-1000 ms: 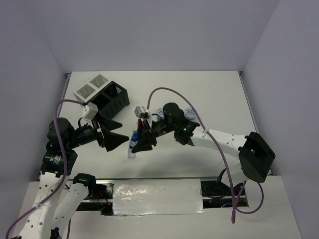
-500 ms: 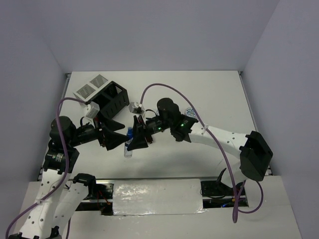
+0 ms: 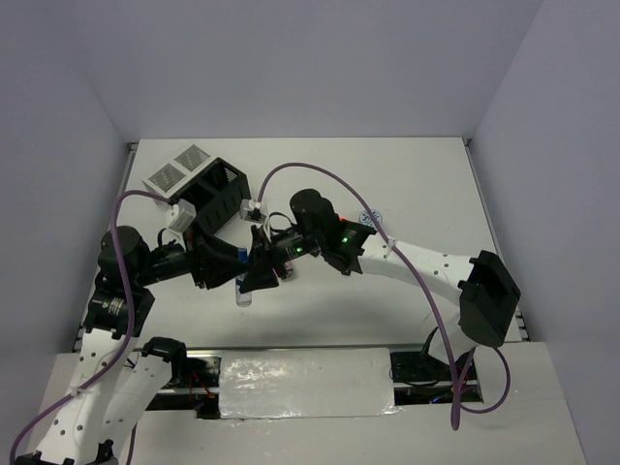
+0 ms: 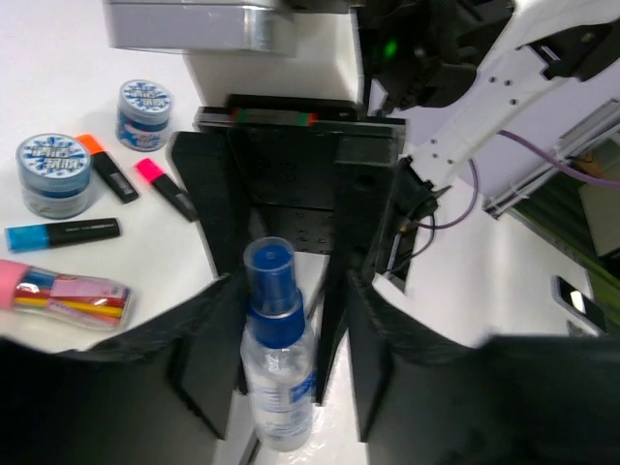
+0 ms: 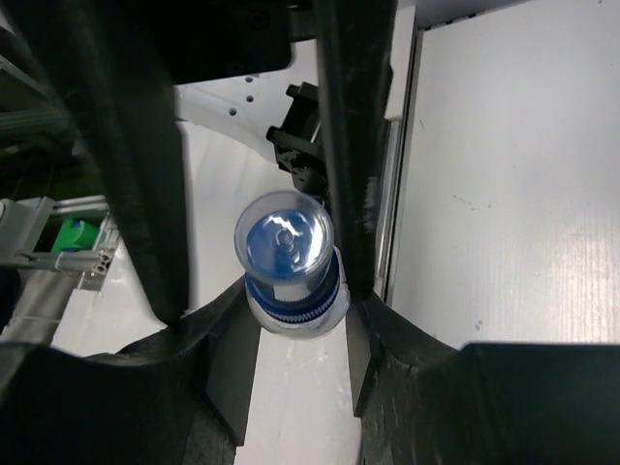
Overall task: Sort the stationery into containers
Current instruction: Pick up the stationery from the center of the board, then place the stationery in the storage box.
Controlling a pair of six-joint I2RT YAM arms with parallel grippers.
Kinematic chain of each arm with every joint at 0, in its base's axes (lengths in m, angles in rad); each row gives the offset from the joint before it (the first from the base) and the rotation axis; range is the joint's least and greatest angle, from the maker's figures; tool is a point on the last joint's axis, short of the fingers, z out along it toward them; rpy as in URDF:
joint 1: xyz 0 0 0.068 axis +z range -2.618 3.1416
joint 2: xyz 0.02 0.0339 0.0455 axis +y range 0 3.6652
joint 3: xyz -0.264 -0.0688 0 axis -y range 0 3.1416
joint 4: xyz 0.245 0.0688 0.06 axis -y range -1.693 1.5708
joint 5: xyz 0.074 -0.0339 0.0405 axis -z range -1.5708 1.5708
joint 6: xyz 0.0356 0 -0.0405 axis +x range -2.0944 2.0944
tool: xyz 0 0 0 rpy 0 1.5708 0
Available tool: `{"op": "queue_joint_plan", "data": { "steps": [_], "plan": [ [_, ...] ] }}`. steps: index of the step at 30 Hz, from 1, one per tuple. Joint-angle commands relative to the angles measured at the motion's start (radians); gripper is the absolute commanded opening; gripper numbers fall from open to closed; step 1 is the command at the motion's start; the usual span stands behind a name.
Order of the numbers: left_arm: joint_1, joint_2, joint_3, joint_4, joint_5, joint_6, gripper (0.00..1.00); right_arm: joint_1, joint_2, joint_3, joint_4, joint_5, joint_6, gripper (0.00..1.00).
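Observation:
A clear bottle (image 3: 242, 286) with a blue cap hangs above the table's front middle. My right gripper (image 3: 263, 273) is shut on it just under the cap, and its pads press both sides of the bottle (image 5: 291, 276) in the right wrist view (image 5: 295, 312). My left gripper (image 3: 229, 273) faces it from the left, with its jaws standing around the body of the bottle (image 4: 279, 383). One left finger (image 4: 184, 368) lies against the bottle. On the other side, a right-gripper finger (image 4: 360, 203) stands in the gap. The left gripper's fingers are blurred.
The black mesh organiser (image 3: 219, 199) and a light-grey basket (image 3: 177, 167) stand at the back left. On the table beyond lie two blue-white tins (image 4: 56, 172) (image 4: 145, 100), an orange marker (image 4: 108, 167), a pink marker (image 4: 167, 188), a blue marker (image 4: 63, 233) and a clear pen case (image 4: 63, 291).
My right arm has carried the bottle leftward into the left gripper's jaws. Those jaws have narrowed from wide open to close around the bottle.

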Motion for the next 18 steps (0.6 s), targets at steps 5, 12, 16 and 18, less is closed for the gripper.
{"op": "queue_joint_plan", "data": {
  "steps": [5, 12, 16, 18],
  "plan": [
    [-0.004, 0.011, 0.019, -0.006, -0.032, 0.047, 0.49, 0.026, -0.022, 0.036, 0.046, -0.028, -0.006, 0.0],
    [-0.006, 0.014, 0.018, -0.011, -0.035, 0.048, 0.52, 0.039, -0.037, 0.048, 0.047, -0.04, -0.012, 0.0],
    [-0.004, 0.011, 0.015, -0.003, -0.023, 0.042, 0.38, 0.041, -0.033, 0.068, 0.034, -0.003, -0.017, 0.0],
    [-0.004, 0.011, 0.015, -0.002, -0.015, 0.039, 0.33, 0.041, -0.017, 0.082, 0.026, 0.018, -0.014, 0.0]
  ]
}}
